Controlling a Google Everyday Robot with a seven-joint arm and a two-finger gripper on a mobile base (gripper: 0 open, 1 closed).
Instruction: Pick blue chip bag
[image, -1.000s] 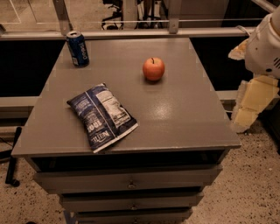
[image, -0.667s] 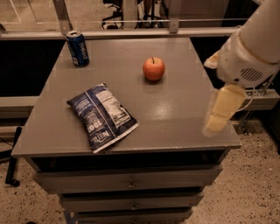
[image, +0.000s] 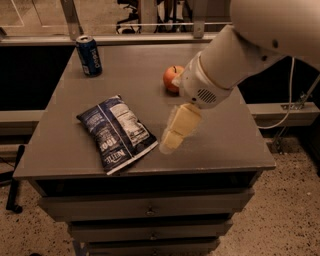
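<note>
Nearest the camera, a stack of grey drawers (image: 150, 210) stood on a speckled floor (image: 287, 210) and carried the flat grey surface (image: 220, 142). On the front left part of that surface the blue chip bag (image: 117, 132) lay flat. It was dark foil with a white nutrition panel facing up and white lettering toward its near end, and one corner reached close to the front edge. The bag sat at an angle, its long side running from the back left toward the front right. Just right of it, and apart from it, the pale yellow gripper (image: 170, 140) hung over the surface and pointed down and to the left, toward the bag's near right corner. It was too smeared to tell whether it was open or closed, and nothing could be seen in its hold. The bag rested free on the surface. Above the gripper, the thick white arm (image: 230, 65) rose to the upper right and out of view. Behind the arm's wrist a red-orange apple (image: 171, 79) stood on the surface, partly hidden by it. Farther back, at the rear left corner, a blue soda can (image: 89, 55) stood upright, well apart from the bag. Beyond the surface ran a pale rail (image: 125, 37), and a white cable (image: 291, 90) hung at the right.
</note>
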